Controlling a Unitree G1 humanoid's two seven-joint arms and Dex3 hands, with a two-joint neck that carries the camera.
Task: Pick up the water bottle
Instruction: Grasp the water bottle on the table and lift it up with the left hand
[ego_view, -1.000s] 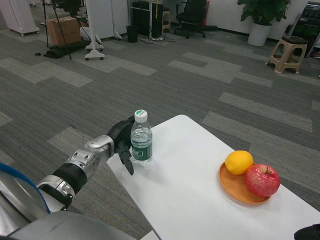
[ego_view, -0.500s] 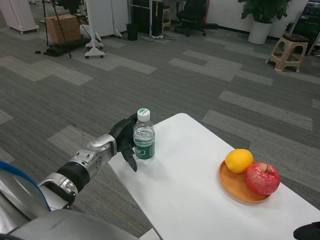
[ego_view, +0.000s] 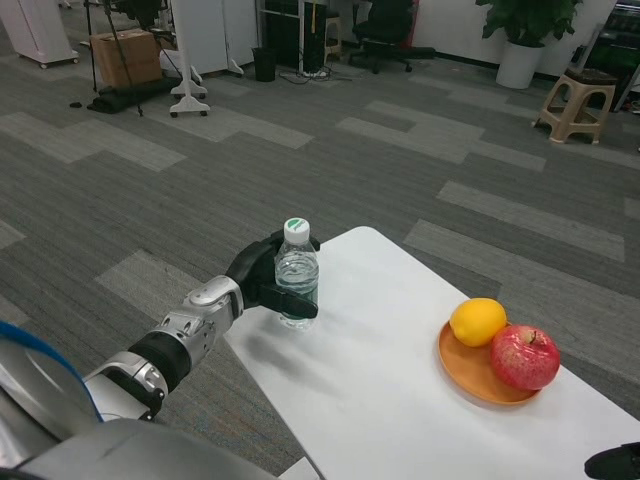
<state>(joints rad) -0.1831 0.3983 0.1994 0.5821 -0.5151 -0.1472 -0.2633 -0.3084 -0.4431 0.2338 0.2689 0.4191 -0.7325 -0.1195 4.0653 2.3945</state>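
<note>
A clear water bottle (ego_view: 297, 272) with a white cap and green label stands upright near the left corner of the white table (ego_view: 400, 380). My left hand (ego_view: 262, 278) wraps around the bottle from its left side, fingers curled across the lower part of the label. Whether the bottle's base still touches the table I cannot tell. Only a dark sliver of my right hand (ego_view: 612, 462) shows at the bottom right corner, too little to read its fingers.
An orange plate (ego_view: 480, 378) at the right of the table carries a lemon (ego_view: 477, 323) and a red apple (ego_view: 523, 357). Beyond the table lies grey carpet, with a stool (ego_view: 575, 105), a potted plant and office furniture far behind.
My left hand has closed its fingers around the bottle; earlier they hung beside it. Hand and bottle have shifted slightly right and up in the picture.
</note>
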